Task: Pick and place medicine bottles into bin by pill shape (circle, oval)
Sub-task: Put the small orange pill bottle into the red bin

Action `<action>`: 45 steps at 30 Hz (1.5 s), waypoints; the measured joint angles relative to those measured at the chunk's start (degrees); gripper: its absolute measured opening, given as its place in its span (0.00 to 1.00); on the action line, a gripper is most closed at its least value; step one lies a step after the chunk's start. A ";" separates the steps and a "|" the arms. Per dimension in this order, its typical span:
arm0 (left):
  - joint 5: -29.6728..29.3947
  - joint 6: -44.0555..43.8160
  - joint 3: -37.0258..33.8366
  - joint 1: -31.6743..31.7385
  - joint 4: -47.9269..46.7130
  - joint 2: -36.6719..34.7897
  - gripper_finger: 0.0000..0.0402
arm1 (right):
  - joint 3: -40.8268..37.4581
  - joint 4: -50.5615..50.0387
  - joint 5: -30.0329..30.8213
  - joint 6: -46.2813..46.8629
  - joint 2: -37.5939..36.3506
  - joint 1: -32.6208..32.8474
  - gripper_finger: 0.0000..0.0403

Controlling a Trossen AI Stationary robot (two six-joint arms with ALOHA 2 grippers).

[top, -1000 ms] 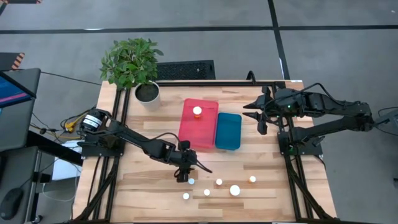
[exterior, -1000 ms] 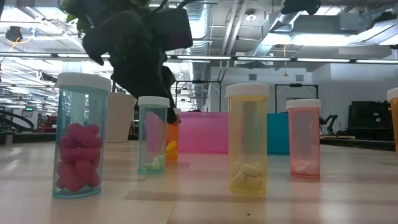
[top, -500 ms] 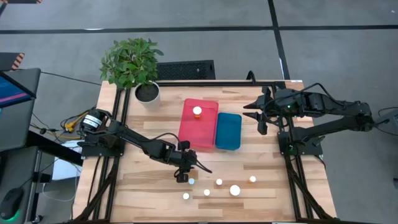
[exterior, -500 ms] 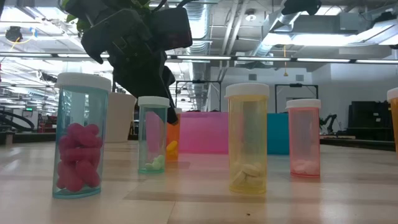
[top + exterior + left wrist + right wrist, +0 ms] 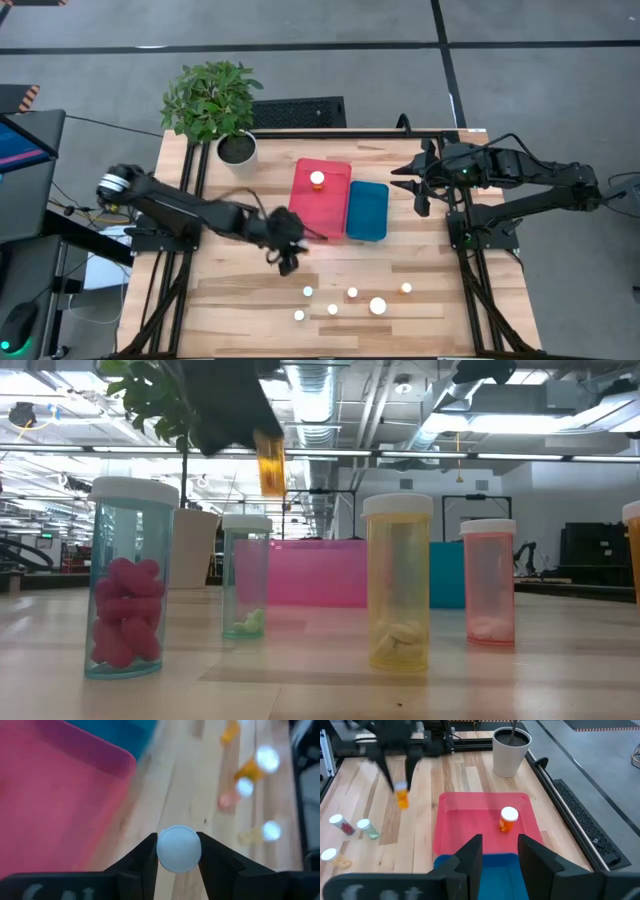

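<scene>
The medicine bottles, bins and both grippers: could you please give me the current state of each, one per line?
Left gripper: shut on the amber bottle, lifted off the table.
Amber bottle: capped, held in the air beside the pink bin.
Right gripper: open, waiting beside the blue bin.
Pink bin: holds one orange bottle, upright.
Blue bin: nothing visible inside.
Six bottles on the table: upright, capped.

We see a robotics lab, exposed ceiling ducts (image 5: 400, 400) and strip lights above the wooden table (image 5: 250, 300), grey floor around it, monitor (image 5: 25, 140) beside it
</scene>
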 joint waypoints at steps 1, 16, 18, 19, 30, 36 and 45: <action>-1.59 -1.09 0.00 0.70 -0.12 -1.99 0.27 | 0.00 0.05 0.02 -0.02 0.00 -0.01 0.34; -6.18 12.76 8.13 19.58 5.60 2.24 0.28 | 0.00 0.01 0.04 -0.04 0.00 0.01 0.34; -5.91 15.04 12.03 21.21 5.61 7.16 0.28 | 0.00 0.02 0.06 -0.02 0.00 0.00 0.34; -5.74 15.61 13.90 21.95 5.61 9.55 0.28 | 0.00 0.01 0.06 -0.02 0.00 0.02 0.34; -4.60 17.34 27.14 26.47 1.72 29.91 0.28 | 0.00 -0.04 0.10 0.03 0.00 0.02 0.34; -4.93 19.32 27.87 26.58 1.61 33.96 0.29 | 0.00 -0.02 0.08 0.03 -0.01 0.01 0.34; -4.43 21.70 27.84 26.78 1.68 36.16 0.29 | 0.00 -0.08 0.08 0.01 -0.01 0.01 0.34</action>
